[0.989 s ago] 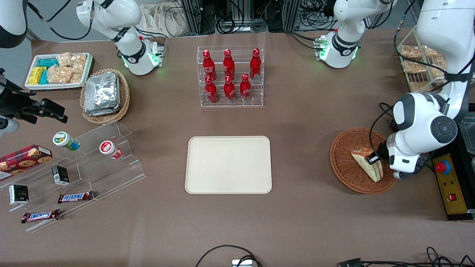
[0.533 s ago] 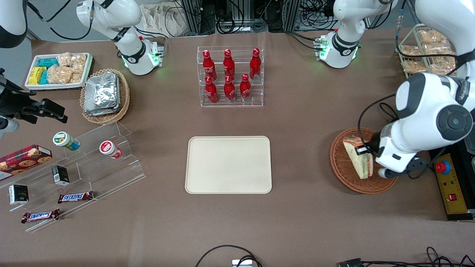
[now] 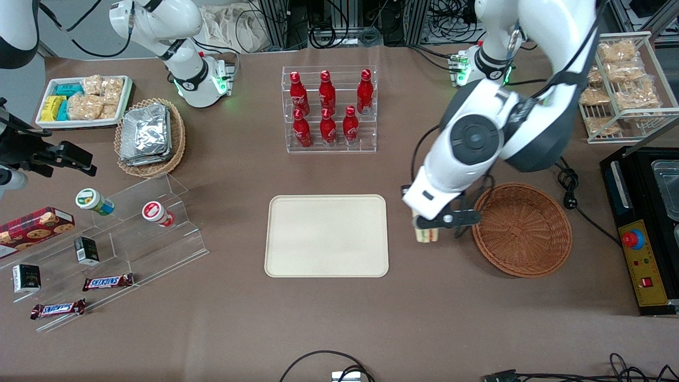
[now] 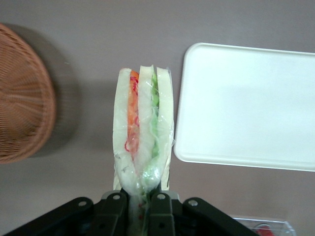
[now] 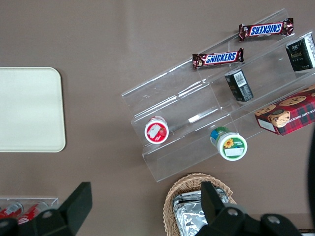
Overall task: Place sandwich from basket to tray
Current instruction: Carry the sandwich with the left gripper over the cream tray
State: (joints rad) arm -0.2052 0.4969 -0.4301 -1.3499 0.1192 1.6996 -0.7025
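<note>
My left gripper (image 3: 426, 225) (image 4: 139, 202) is shut on the clear-wrapped sandwich (image 3: 425, 234) (image 4: 142, 142), a white-bread wedge with orange and green filling. It hangs above the bare table, between the reddish-brown wicker basket (image 3: 522, 229) (image 4: 22, 98) and the cream tray (image 3: 327, 235) (image 4: 248, 105). Both the basket and the tray hold nothing. In the front view the wrist hides most of the sandwich.
A clear rack of red bottles (image 3: 329, 109) stands farther from the front camera than the tray. A wire rack of snack packets (image 3: 620, 85) and a black control box (image 3: 639, 265) sit at the working arm's end. A clear stepped display (image 3: 114, 241) lies toward the parked arm's end.
The gripper lifted the sandwich out of the basket and carried it sideways to the gap between basket and tray. The basket is now empty.
</note>
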